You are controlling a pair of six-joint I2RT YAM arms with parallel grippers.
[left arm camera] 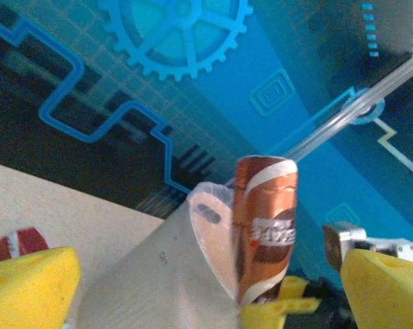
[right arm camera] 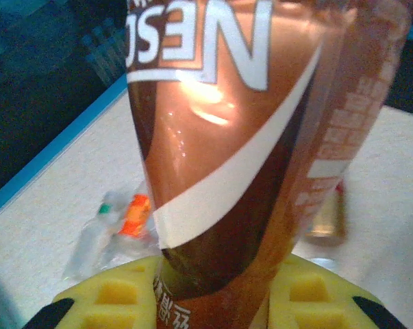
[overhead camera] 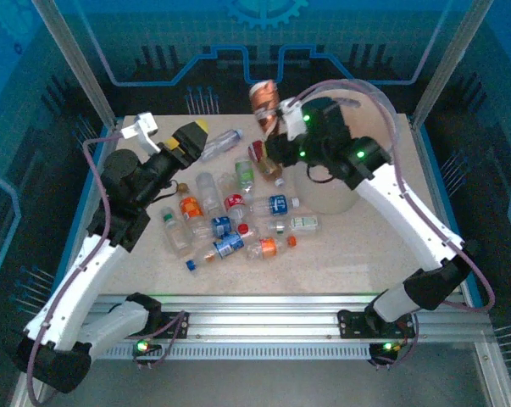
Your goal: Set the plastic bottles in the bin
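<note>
Top external view, straight to 12 o'clock of the bench point(overhead camera: 340, 264): right hand point(overhead camera: 274, 127) clenched on a brown-and-white labelled bottle point(overhead camera: 264, 99), raised and tilted above the far edge. At 4 o'clock from that bottle, the bin point(overhead camera: 333, 200), whitish and translucent, partly behind the right arm. Over at 10 o'clock, left hand point(overhead camera: 191, 138) released, yellow fingers spread, grasping nothing, a clear bottle point(overhead camera: 222, 142) lying just at its 3 o'clock. Mid-bench, a loose scatter of plastic bottles point(overhead camera: 230, 222) lying flat, with red, blue and orange labels among them. From the right wrist, close up: yellow pads point(right arm camera: 110, 298) pinching one end of the brown bottle, white letters NES upside down on the label. From the left wrist: same bottle upright, at 3 o'clock of the bin's rim.
</note>
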